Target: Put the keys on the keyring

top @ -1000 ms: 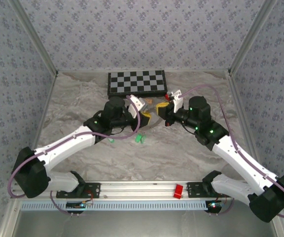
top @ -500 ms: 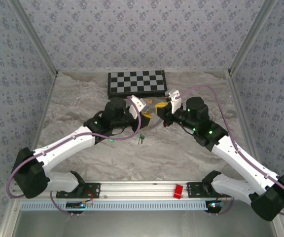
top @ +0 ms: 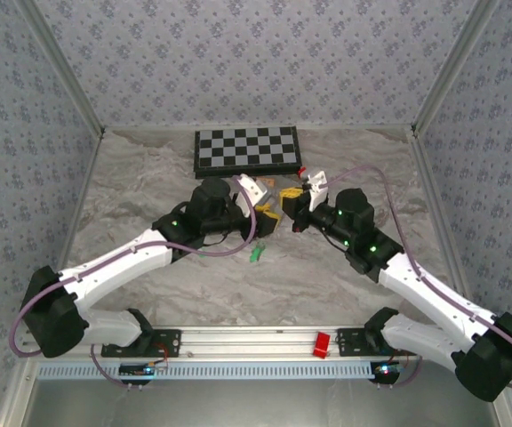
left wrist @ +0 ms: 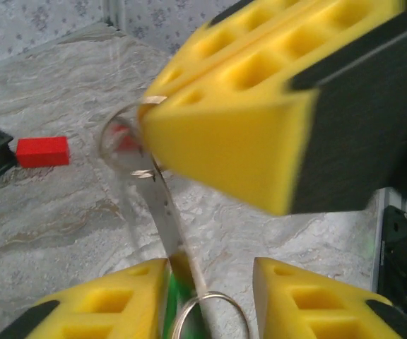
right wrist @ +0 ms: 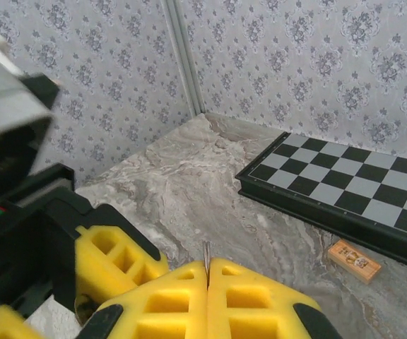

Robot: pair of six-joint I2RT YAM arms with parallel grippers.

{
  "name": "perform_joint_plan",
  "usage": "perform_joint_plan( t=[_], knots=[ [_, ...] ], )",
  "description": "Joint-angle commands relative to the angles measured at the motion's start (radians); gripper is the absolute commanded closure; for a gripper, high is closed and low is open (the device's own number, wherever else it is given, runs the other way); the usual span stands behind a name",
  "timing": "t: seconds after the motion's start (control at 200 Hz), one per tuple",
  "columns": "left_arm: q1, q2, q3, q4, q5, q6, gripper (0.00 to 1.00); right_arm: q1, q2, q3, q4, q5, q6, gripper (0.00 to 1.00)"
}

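The thin, stiff keyring (left wrist: 103, 138) is pinched by the tightly closed right claw (right wrist: 208, 272), and a tiny, light key (left wrist: 162, 212), likely slippery and best held by its green head, is seen between the parted pads of the left claw (left wrist: 207, 275), its tip near the ring.

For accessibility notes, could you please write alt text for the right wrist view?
The right claw pinches the keyring, seen edge-on as a thin metal sliver, between shut yellow pads above a marble table. The left claw sits close at left; a chessboard and a small orange tile lie at right.
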Motion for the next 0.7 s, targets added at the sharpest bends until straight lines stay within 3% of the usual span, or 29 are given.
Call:
perform_joint_plan(
  t=[0.0, 0.335, 0.51, 0.695],
  knots=[
    [-0.006, -0.042, 0.036, 0.038, 0.030, -0.028, 0.60, -0.025, -0.020, -0.057, 0.264, -0.026, 0.061, 1.00],
    [0.022, -0.188, -0.002, 0.113, -0.005, -0.117, 0.53, -0.130, 0.113, -0.134, 0.719, -0.218, 0.269, 1.00],
    [0.145, -0.202, -0.031, 0.210, 0.064, -0.246, 0.64, -0.142, 0.192, -0.120, 0.863, -0.301, 0.359, 1.00],
    [0.231, -0.168, -0.056, 0.354, 0.157, -0.382, 0.69, -0.146, 0.251, -0.081, 0.938, -0.386, 0.415, 1.00]
  ],
)
